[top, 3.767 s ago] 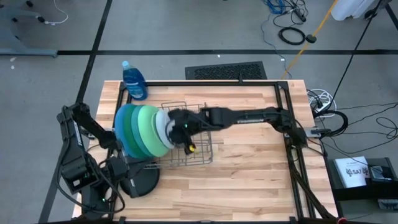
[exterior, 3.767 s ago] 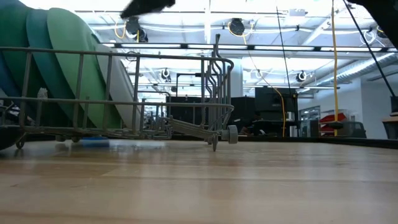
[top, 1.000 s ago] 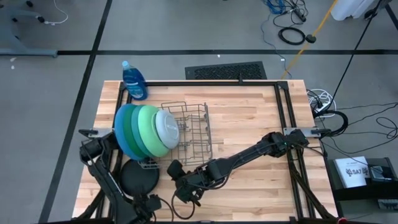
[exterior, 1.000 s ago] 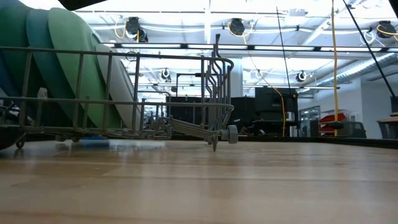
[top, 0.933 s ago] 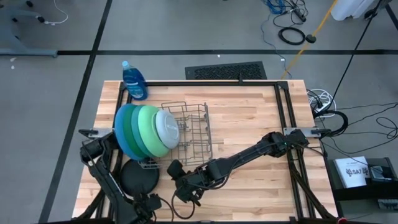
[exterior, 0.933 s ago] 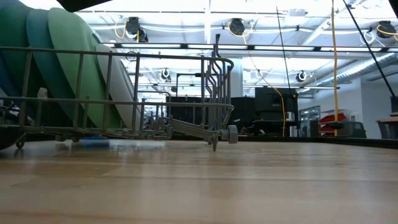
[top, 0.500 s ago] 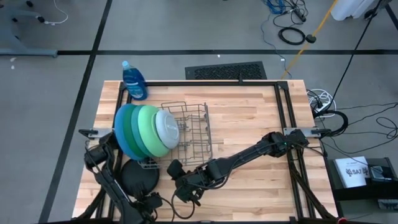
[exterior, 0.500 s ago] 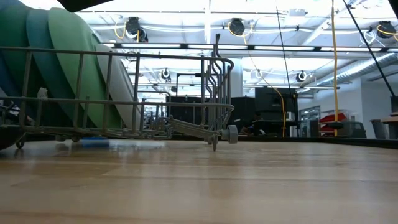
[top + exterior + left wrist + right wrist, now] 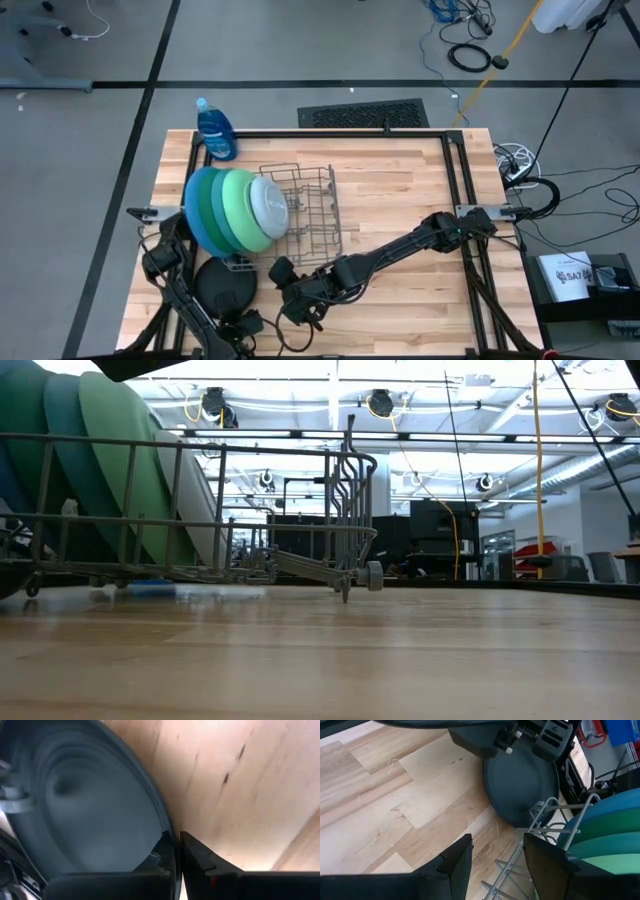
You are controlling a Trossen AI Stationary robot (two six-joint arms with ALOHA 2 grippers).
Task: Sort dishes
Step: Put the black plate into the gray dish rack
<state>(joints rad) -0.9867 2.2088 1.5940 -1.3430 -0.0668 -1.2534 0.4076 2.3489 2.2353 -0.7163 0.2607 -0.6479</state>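
Note:
Five plates stand on edge in the grey wire rack: large blue, dark green, teal, light green and pale blue-white. They also show in the low view. The small black plate lies on the table by the rack's near left corner. My left gripper is at the black plate's near rim, shut on it. My right gripper is open and empty to the right of the black plate, near the table's near edge. My left gripper pinches the black plate's rim between its two fingers, one finger over the plate's inner face and the other outside it. It comes from the table's near side. The plate appears to lie on the table.
A blue soap bottle stands at the table's far left corner. The rack's right half holds no plates. Bare wooden table lies to the right of the rack. A black frame runs along the table's far and right sides.
My left arm's elbow has shifted a little toward the table's near edge; its gripper stays at the black plate's rim. The plates and the rack stand as before; my right gripper has moved toward the table's near edge and opened.

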